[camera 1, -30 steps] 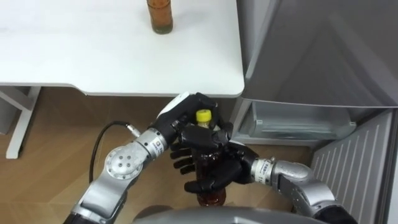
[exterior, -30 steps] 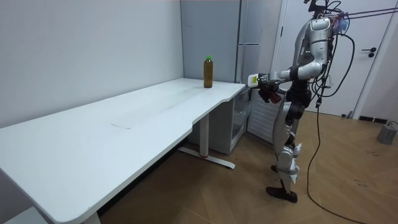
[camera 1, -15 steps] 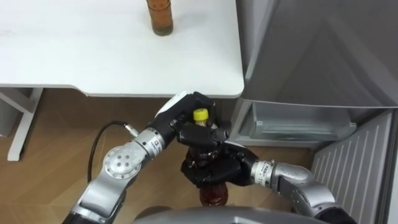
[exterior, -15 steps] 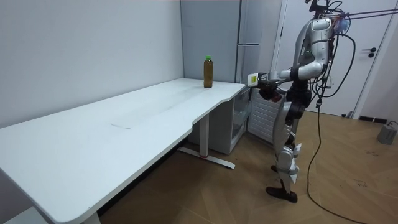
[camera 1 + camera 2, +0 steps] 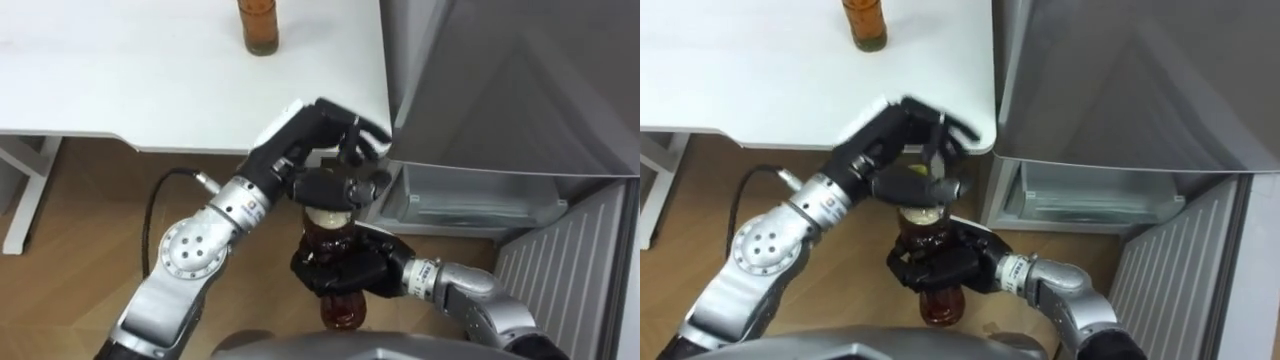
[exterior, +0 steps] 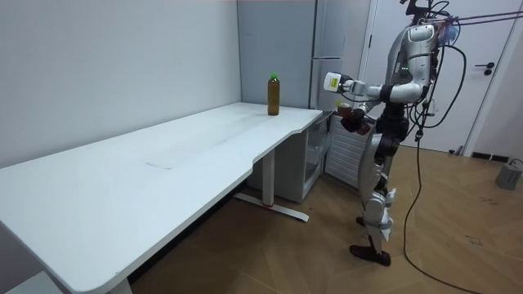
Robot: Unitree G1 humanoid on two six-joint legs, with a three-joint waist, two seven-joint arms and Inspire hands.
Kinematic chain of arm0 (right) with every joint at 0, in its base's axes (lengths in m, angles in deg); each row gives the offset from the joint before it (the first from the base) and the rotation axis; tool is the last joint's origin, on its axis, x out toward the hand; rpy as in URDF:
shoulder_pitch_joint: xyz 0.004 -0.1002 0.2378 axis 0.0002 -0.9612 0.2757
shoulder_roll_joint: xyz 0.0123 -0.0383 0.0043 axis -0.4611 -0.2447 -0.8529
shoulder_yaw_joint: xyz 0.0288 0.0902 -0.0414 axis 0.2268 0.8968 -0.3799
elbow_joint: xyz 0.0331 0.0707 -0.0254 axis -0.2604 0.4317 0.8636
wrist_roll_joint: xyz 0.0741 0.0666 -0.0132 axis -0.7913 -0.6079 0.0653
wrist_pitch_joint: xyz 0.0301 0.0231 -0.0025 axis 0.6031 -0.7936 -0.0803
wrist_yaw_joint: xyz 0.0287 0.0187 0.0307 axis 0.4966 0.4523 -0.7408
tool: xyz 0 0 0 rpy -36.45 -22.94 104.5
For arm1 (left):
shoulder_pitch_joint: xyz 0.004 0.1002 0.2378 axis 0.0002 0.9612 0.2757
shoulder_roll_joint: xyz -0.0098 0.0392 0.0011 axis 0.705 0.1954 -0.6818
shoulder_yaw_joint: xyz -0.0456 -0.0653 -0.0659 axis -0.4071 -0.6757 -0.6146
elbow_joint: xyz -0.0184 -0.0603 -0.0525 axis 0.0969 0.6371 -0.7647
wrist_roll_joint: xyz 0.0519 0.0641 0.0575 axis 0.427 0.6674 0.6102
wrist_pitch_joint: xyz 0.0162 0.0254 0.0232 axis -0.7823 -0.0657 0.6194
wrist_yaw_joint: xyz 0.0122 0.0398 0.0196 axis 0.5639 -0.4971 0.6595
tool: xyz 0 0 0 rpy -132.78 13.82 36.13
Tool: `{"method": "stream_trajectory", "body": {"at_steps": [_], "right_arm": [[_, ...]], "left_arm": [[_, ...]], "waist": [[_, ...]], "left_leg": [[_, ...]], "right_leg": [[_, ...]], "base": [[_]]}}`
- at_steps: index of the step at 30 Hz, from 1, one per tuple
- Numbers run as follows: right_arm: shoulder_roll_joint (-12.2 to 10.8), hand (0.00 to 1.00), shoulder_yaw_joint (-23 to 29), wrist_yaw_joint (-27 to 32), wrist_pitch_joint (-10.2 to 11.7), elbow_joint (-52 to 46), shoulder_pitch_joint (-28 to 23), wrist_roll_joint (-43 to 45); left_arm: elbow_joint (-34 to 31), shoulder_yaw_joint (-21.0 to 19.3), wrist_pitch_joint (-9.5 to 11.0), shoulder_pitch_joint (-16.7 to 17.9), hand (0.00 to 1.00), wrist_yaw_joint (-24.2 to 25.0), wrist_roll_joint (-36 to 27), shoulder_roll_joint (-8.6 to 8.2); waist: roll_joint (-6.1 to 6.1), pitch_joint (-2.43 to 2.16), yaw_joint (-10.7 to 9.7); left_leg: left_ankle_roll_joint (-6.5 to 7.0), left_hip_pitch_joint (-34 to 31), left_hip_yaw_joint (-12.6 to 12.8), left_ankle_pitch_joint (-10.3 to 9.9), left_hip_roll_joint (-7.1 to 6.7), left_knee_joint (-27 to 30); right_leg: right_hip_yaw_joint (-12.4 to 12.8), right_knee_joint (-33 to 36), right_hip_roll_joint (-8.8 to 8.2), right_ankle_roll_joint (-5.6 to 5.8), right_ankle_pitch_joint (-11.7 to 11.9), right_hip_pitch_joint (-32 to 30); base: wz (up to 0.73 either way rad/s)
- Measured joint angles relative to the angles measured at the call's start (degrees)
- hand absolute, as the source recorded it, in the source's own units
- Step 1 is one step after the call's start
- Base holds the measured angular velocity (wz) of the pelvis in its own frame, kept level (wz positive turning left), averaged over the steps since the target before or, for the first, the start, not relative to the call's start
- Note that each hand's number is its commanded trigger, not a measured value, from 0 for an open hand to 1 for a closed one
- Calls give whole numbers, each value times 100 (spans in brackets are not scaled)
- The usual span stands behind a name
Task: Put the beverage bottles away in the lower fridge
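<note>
Left hand (image 5: 300, 140) higher, near white table (image 5: 150, 90)

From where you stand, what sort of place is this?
Likely a plain room set up as a kitchen corner: a tall grey fridge with its lower compartment open, a long white table carrying a drink bottle, and a wood floor.

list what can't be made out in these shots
Cap of held bottle: left eye view, left robot hand covers it.
Its middle: right robot hand wraps it.
Top of table bottle: cut by upper edge, eye views.
Both bottles, room view: too small for detail.
</note>
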Motion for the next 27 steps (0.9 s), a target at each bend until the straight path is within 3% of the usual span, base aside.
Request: {"method": "stream_trajectory", "body": {"at_steps": [10,16,22,27], "right_arm": [[-6,100,-25,52,0,194,-45,35],[14,100,-29,115,9,229,-56,37],[17,100,-16,124,58,228,-60,41],[17,100,1,123,59,225,-60,40]], "left_arm": [[-291,-306,11,-189,0,-208,-12,-88],[-755,-574,245,-238,0,-389,-6,-144],[-782,-650,255,-252,0,-549,4,-184],[-1216,-832,311,-264,0,-715,22,-217]], "waist": [[73,31,104],[124,5,120],[145,15,109],[177,17,135]], "left_leg": [[-3,-42,-7,0,5,-33],[-3,55,-4,2,6,-55],[-3,130,-7,2,1,-61],[-3,134,-34,2,3,-75]], "right_leg": [[13,-10,13,-5,3,-21],[14,-15,13,-4,3,36],[15,-104,19,-4,3,146],[11,-101,23,-4,3,150]], "base": [[0],[0],[0],[0]]}}
